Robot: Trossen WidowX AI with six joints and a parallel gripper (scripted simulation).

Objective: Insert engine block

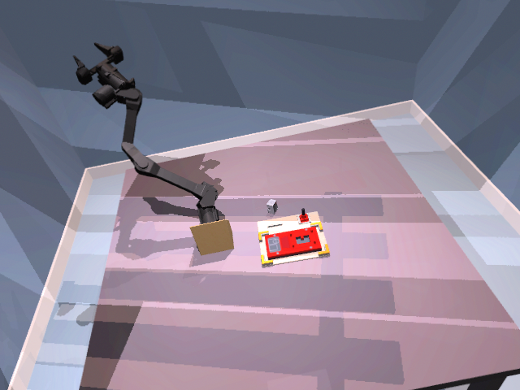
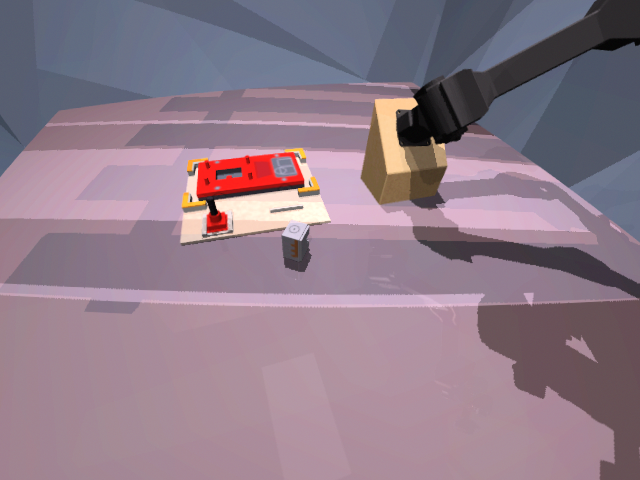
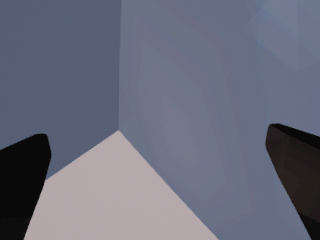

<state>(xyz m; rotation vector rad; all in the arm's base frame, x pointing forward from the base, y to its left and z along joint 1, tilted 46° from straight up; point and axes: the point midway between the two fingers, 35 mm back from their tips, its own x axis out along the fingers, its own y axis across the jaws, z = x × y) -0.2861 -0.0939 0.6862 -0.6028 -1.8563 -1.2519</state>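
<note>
My gripper (image 1: 84,49) (image 3: 159,140) is open and empty, raised high at the far left in the top view, well away from the parts; it is out of the exterior view. The grey engine block (image 1: 271,205) (image 2: 288,246) stands upright on the table, just off the board's edge. In the exterior view a side with orange notches shows, and a ring mark on its top. The red car body (image 1: 284,241) (image 2: 263,169) lies flat between yellow corner pieces. Its opening (image 1: 302,240) (image 2: 227,174) holds no block; a small red rib juts into its edge.
The pale board (image 1: 289,221) (image 2: 248,214) carries the car body, a red piece with an upright black lever (image 1: 303,217) (image 2: 217,222), and a thin dark bar (image 1: 275,225) (image 2: 286,209). The arm's tan base box (image 1: 213,238) (image 2: 387,155) stands beside the board.
</note>
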